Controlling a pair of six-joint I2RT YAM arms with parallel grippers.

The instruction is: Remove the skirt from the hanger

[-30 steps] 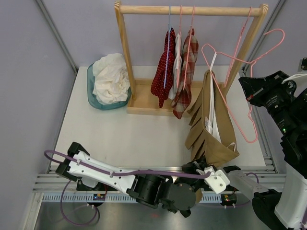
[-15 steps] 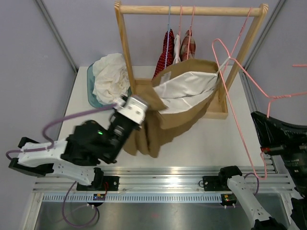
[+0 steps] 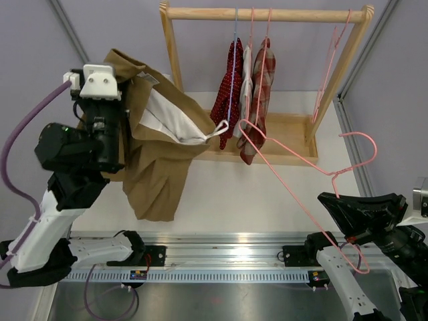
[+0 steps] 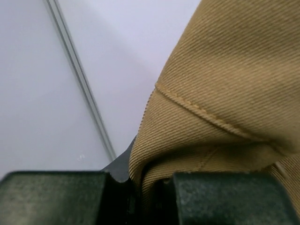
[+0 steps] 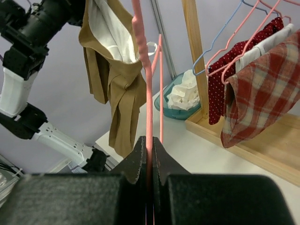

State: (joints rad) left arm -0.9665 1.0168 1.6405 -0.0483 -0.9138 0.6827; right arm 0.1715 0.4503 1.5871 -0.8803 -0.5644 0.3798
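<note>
A: Starting on the left: what has the left gripper (image 4: 150, 197) got?

B: Its jaws are nearly shut on a fold of the tan pleated twill skirt (image 3: 157, 180). In the wrist view the cloth fills the narrow gap between them. The skirt hangs at a slant from the jaws, down and to the right, and the hem is off the table.

A: And to the right of the jaws?

B: The waistband opens out that way, showing the white lining (image 3: 170, 117). At its far corner there's a thin white hanging loop (image 3: 219, 128).

A: Is the loop free?

B: I can't tell. It sits right at the end of the pink wire hanger (image 5: 142, 70), either touching it or just beside it.

A: Who holds the hanger?

B: The right gripper (image 5: 149, 159), with its jaws closed on the wire. The hanger runs up and away from them, leftward toward the loop.

A: So what does the next move turn on?

B: On that corner, I'd say. The left arm is nearer the skirt, so it should draw the loop left along the wire's line, off the tip.
</note>
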